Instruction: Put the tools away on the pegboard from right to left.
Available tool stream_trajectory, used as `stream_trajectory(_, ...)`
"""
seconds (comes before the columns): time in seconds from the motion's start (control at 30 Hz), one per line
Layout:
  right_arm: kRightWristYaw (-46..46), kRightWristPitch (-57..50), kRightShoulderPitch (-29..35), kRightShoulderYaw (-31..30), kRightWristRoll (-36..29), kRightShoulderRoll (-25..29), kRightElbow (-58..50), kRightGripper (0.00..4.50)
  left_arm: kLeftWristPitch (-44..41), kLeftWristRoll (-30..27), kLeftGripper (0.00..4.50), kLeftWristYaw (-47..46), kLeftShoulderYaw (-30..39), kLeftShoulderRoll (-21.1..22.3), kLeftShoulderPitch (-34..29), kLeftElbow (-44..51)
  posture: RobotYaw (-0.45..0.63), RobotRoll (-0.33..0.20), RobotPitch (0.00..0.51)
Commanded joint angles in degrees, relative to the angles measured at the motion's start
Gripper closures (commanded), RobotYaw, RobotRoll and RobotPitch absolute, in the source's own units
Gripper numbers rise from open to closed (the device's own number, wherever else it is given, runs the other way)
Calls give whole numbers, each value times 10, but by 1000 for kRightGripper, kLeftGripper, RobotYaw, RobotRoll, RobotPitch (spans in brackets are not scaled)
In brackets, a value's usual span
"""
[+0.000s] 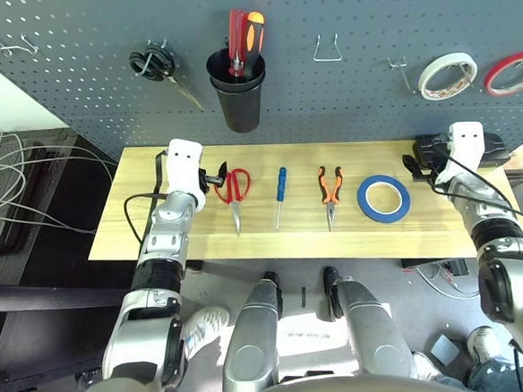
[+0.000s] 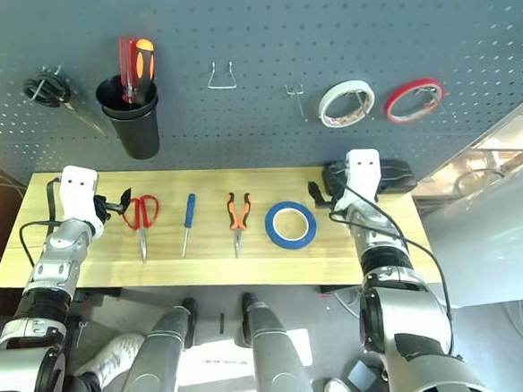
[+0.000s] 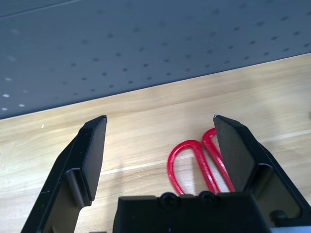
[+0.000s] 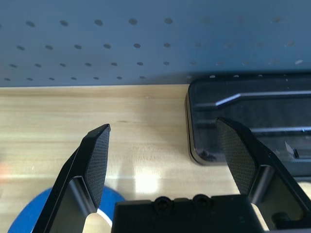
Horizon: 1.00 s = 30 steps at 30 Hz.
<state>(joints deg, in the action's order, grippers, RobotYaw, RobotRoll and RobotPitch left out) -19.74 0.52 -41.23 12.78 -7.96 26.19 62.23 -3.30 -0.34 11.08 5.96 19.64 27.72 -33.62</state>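
Bench: light wood top, set against the pegboard.
Red-handled scissors: flat, just beside the left end effector.
Blue-handled screwdriver: flat, next along.
Orange-and-black pliers: flat, between screwdriver and tape.
Blue tape roll: flat, near the right end effector.
Black tray: flat, touching neither tool, by the right end effector.

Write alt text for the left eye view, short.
Four tools lie in a row on a wooden table below a dark pegboard: red-handled scissors, blue-handled screwdriver, orange-and-black pliers, blue tape roll. The open left gripper sits beside the scissors; the right gripper is beside the tape roll.
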Motion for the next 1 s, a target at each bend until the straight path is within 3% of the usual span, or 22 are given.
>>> stream_trajectory(0.03, 9, -12, 12, 3, 4, 7, 15, 0, -22, 6, 33, -6, -1, 3, -14, -4, 75, 0, 344)
stream_trajectory(0.27, -1, -61, 15, -4, 1, 16, -27, 0, -10, -2, 33, 56, -28, 1, 4, 22, 58, 0, 343)
stream_trajectory(0.57, 10, -378, 106, -27, -12, -9, -255, 0, -81, 0, 33, 243, -134, 22, 15, 147, 78, 0, 334)
stream_trajectory(1.0, 21, -405, 110, -73, 27, -23, -215, 0, -111, 40, 33, 342, -252, 3, 45, 170, 118, 0, 358)
